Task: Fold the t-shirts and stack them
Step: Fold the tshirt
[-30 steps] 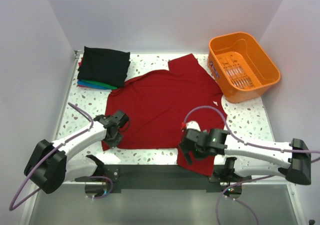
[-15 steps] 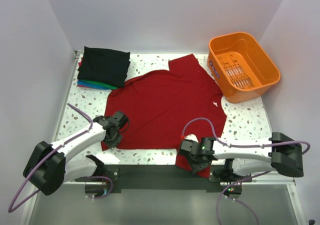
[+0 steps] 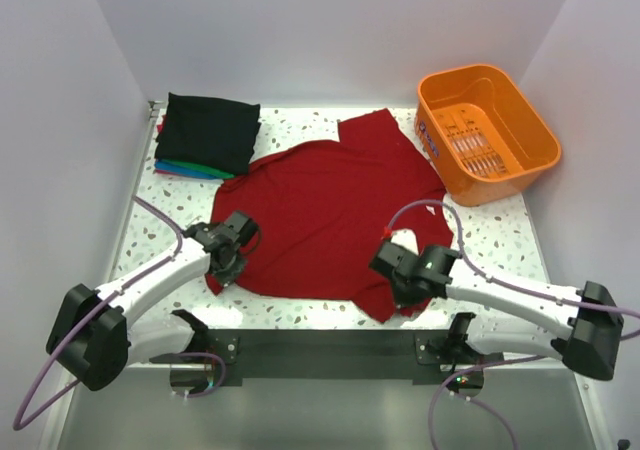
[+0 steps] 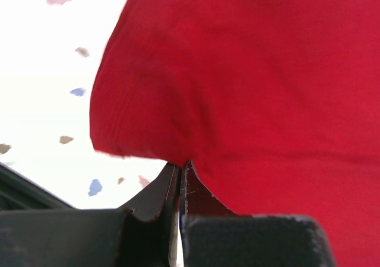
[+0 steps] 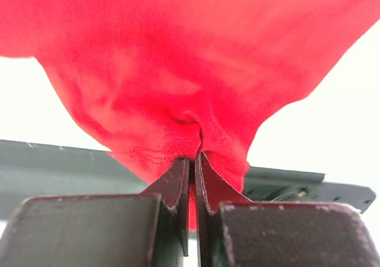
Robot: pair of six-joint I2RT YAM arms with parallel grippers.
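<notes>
A dark red t-shirt [image 3: 325, 205] lies spread on the speckled table [image 3: 500, 240], one sleeve pointing to the back. My left gripper [image 3: 226, 267] is shut on its near left hem corner, with red cloth [image 4: 249, 83] bunched above the closed jaws. My right gripper [image 3: 408, 292] is shut on the near sleeve, and the sleeve [image 5: 178, 130] hangs in folds from the pinch, lifted off the table. A stack of folded t-shirts [image 3: 205, 135] sits at the back left, black on top with teal and blue edges showing beneath.
An orange plastic basket [image 3: 487, 130] stands at the back right corner. White walls close in the table on three sides. A dark metal rail [image 3: 320, 350] runs along the near edge between the arm bases.
My right gripper went to the near sleeve, closed on it, then lifted and drew that sleeve back from the table edge. My left gripper nudged forward, still holding its corner.
</notes>
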